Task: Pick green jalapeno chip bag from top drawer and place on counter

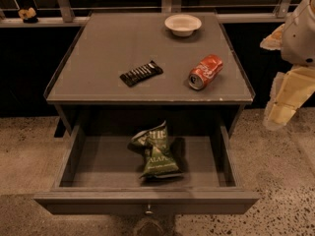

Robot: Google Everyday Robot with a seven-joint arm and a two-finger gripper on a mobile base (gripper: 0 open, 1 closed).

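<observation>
While the grey counter (98, 77) stands on a speckled floor (280, 181), the top drawer (98, 168) beneath it is pulled open. The green jalapeno chip bag (155, 154) lies crumpled inside, below the counter's front edge. On the counter sit a white bowl (182, 24), a black candy bar (141, 73) and a tipped red can (205, 71). The gripper (281, 113) hangs off the counter's right side, touching nothing — spread wide open.
</observation>
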